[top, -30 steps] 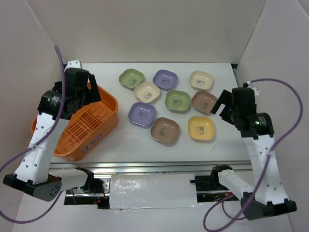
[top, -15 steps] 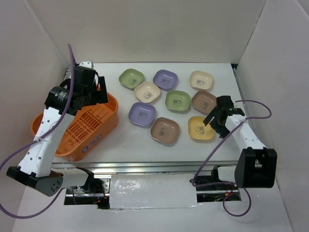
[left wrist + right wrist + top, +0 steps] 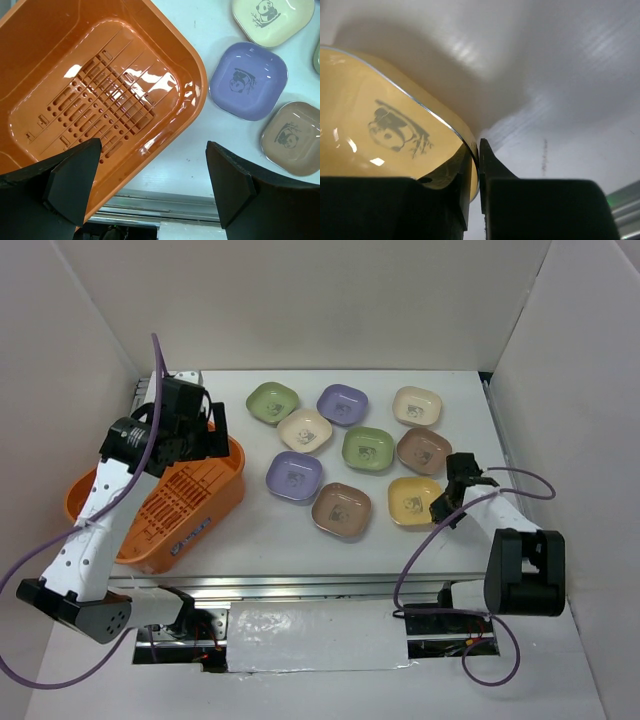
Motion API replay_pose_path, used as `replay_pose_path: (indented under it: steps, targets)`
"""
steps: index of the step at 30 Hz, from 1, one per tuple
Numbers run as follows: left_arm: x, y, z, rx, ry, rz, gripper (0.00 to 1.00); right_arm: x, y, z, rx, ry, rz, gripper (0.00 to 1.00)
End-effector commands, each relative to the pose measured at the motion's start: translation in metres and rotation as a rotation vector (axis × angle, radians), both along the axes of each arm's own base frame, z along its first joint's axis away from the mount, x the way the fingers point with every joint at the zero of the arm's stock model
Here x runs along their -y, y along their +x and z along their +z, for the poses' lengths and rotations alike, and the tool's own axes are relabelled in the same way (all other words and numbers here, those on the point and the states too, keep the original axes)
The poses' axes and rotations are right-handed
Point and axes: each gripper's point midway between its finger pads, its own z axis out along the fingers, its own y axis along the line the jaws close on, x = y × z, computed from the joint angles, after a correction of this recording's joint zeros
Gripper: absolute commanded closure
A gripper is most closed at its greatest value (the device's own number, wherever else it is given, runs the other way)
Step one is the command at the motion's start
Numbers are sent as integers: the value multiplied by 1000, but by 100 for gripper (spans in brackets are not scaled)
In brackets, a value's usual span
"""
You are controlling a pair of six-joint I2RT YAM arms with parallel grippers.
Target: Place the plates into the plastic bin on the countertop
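Your right claw [image 3: 477, 150] is narrow, pinching the yellow plate [image 3: 413, 502] by its right rim, seemingly on the thin lip only. Lift sharply and the plate could slip, tip and clatter onto the desk [image 3: 260, 535]. Your left claw [image 3: 152, 185] hangs wide above the orange bin [image 3: 50, 60], well left of that plate.

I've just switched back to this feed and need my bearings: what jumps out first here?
The orange bin at the left of the table has no plates in it, and the left arm hangs over it with its jaws open. Nine pastel plates sit out on the white surface to its right. The right arm has its jaws shut on the rim of the yellow plate, the nearest one on the right.
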Motion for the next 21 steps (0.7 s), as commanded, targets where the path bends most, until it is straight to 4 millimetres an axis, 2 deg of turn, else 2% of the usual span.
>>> replay_pose_path:
  steps: [1, 4, 5, 6, 10, 13, 15, 16, 18, 20, 21]
  targets:
    - [8, 6, 8, 21, -10, -34, 1, 7, -6, -4, 6, -36, -41, 91]
    - [12, 9, 12, 26, -18, -40, 1, 6, -9, 11, 39, -44, -46, 94]
    - [15, 9, 13, 25, -27, -51, 1, 3, -10, 22, 62, -43, -43, 99]
    - [19, 11, 17, 33, -37, -60, 1, 2, -11, 29, 77, -39, -56, 100]
    - [39, 18, 30, 68, -94, -113, 1, -4, -8, 76, 228, -39, -65, 100]
    - [57, 23, 37, 82, -155, -174, 1, -24, 1, 115, 297, -31, 24, 100]
    - [80, 26, 39, 70, -221, -254, 1, -46, 5, 130, 313, -17, 109, 100]
    - [89, 26, 38, 60, -247, -294, 1, -56, 11, 148, 352, -3, 139, 100]
    - [113, 26, 35, 26, -315, -371, 1, -82, 15, 162, 374, 27, 228, 100]
    - [135, 25, 29, -8, -381, -421, 1, -105, 26, 195, 436, 53, 262, 100]
    - [138, 27, 27, -12, -393, -415, 1, -112, 22, 194, 429, 65, 272, 100]
